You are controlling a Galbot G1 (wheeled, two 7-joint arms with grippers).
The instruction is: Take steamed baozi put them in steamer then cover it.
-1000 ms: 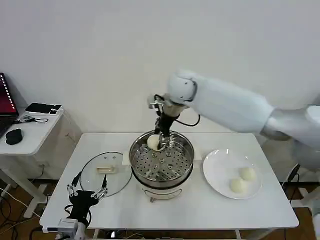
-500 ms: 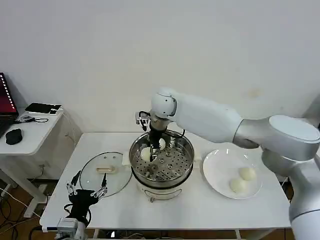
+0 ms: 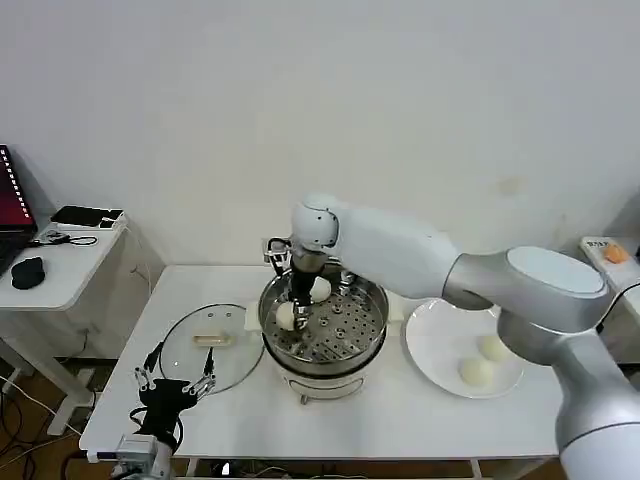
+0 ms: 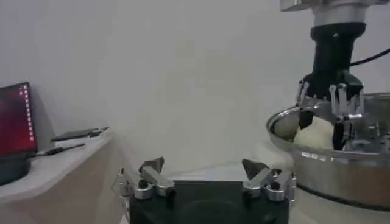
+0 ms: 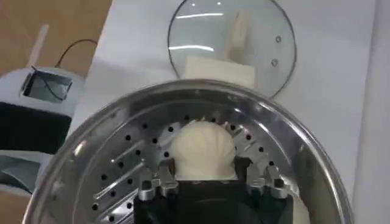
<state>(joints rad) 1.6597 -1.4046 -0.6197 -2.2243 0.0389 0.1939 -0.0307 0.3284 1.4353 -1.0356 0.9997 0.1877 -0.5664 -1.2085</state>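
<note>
While we hold one baozi point(image 5: 203, 151) between the jaws of our right gripper point(image 3: 296, 311), it hangs low inside the steamer point(image 3: 372, 322), close over the perforated tray on the side toward the cover, so that we can set it down without a drop. We judge this bun about to be released. A second baozi point(image 3: 320, 288) already lies on the tray at the far side, near the held one. Two more baozi point(image 3: 477, 371) wait on the white plate point(image 3: 432, 345), to the right of the steamer on the surface point(image 3: 420, 420). Left of the pot, the cover point(image 3: 185, 355) lies flat, handle up, off the steamer so the mouth is free for loading. Our left gripper point(image 3: 173, 388) waits by the near left edge, just beside the cover, jaws spread wide and empty.
</note>
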